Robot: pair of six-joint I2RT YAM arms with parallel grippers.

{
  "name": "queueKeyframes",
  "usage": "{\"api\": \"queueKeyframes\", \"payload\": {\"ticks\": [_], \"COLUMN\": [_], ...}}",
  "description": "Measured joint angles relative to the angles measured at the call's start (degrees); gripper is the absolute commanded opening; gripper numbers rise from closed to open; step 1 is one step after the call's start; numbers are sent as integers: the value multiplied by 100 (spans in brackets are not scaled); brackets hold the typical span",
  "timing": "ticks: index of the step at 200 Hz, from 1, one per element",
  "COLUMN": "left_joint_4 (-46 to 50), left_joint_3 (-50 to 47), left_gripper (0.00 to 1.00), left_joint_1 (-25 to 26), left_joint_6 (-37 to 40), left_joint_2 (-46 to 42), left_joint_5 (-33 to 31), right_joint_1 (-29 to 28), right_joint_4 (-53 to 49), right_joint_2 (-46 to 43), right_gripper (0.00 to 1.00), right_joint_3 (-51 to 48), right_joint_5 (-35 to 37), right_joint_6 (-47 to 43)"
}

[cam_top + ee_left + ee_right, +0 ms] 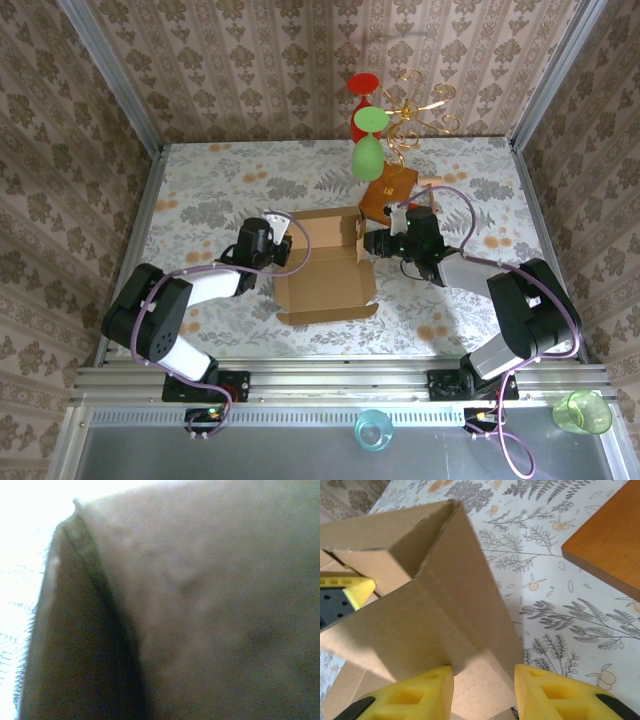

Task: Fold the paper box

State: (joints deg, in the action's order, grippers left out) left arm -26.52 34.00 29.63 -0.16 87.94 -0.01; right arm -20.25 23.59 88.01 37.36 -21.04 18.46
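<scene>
**Box between both arms, right flap in front of the right jaws**

On the left, the left gripper (277,236) sits at the far-left corner of the paper box (325,290) with its jaws closed. Its wrist camera sees blurred brown cardboard very close, so I cannot tell whether a wall is pinched between them.

The box lies in the middle of the table (210,190), between the two arms and open side up. It looks half-formed: the base is flat, a panel is spread toward the arm bases, and walls are raised along the far side.

At its right edge stands the right side flap (460,605), tilted rather than upright, with its long edge running away from the arm bases. The right gripper (371,243) meets this flap from the right. Its yellow fingers (427,697) stand apart with the lower end of the flap in the gap, and I cannot tell whether the pads press on it.

Further right and farther back, close to the box, rests a wooden block (389,190).

The right arm is plainly nearer the flap, and the box interior lies to its left. Folding the flap in would likely mean pushing leftward across that long edge while the left side is steadied.
</scene>
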Motion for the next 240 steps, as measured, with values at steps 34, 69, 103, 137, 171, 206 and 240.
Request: {"api": "queueKeyframes", "payload": {"ticks": [34, 69, 103, 137, 171, 206, 240], "left_joint_4": [0, 0, 0, -2, -4, -11, -7], "left_joint_3": [28, 28, 28, 28, 28, 28, 28], "left_gripper": [0, 0, 0, 0, 0, 0, 0], "left_joint_1": [-2, -2, -4, -4, -4, -4, -11], "left_joint_6": [0, 0, 2, 24, 31, 44, 44], "left_joint_2": [46, 48, 48, 48, 48, 48, 48], "left_joint_5": [4, 20, 20, 20, 22, 22, 20], "right_joint_1": [-26, -26, -26, -44, -125, -245, -409], "right_joint_4": [-157, -398, -562, -717, -754, -761, -752], "right_joint_2": [2, 151, 361, 518, 675, 732, 839], "right_gripper": [39, 41, 43, 42, 42, 41, 38], "right_joint_3": [13, 321, 656, 879, 1062, 1130, 1233], "right_joint_5": [26, 131, 153, 153, 155, 269, 579], "right_joint_6": [-138, -339, -592, -870, -1086, -1150, -1220]}}
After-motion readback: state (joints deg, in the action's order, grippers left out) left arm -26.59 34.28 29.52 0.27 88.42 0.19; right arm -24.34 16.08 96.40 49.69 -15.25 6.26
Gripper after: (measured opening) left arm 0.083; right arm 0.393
